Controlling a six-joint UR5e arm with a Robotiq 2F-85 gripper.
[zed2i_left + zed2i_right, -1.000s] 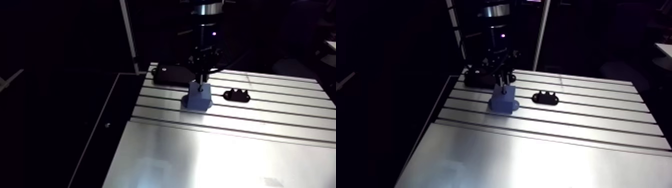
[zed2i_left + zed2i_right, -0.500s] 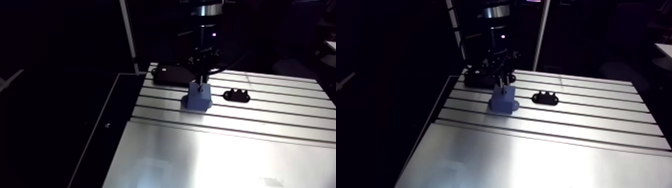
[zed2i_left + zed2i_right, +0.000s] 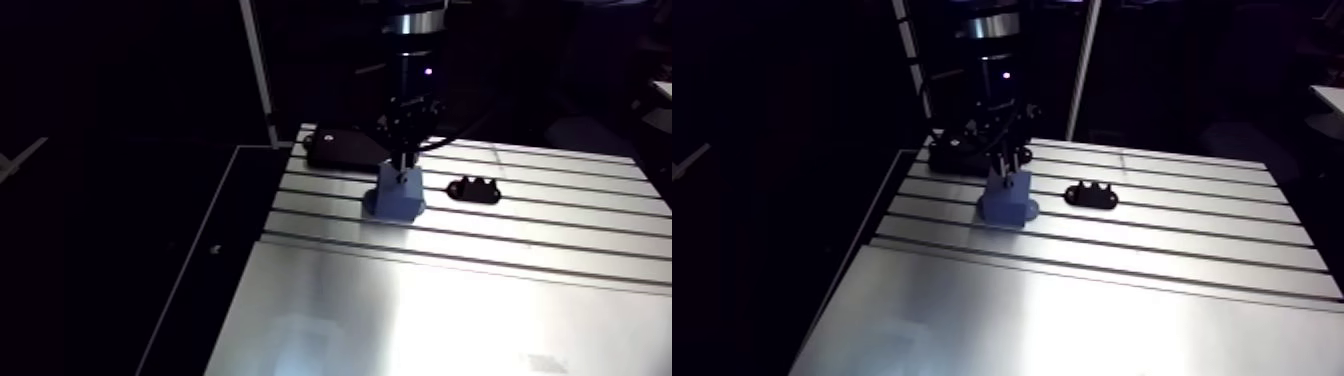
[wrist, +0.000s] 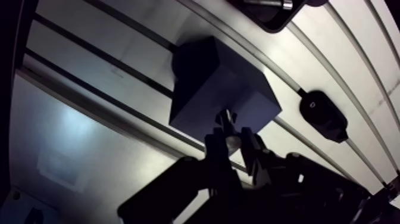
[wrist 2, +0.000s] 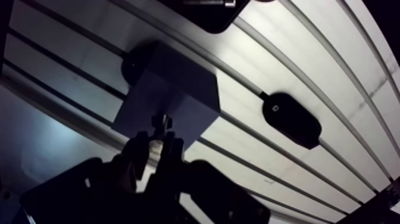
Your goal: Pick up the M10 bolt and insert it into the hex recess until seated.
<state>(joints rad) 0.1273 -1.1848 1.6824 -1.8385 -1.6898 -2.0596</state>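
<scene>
My claw (image 4: 231, 138) was clamped on the bolt (image 4: 227, 126), both fingers pressed against its upper end, with the shank pointing down at the block (image 4: 214, 89). The bolt's tip was at the block's top face, near the middle. I could not tell whether it had entered the recess, which my fingers and the bolt hid.

The blue block stood on the counter (image 3: 450, 300), across its slots. A black oblong bracket (image 4: 324, 116) lay flat on the counter to one side of the block, clearly apart from it and from my fingers. A dark tray (image 5: 208, 15) sat ahead of me beyond the block, close to its far side, with a metal piece (image 4: 269, 3) lying in it. In the arm view my wrist came straight down over the block.
</scene>
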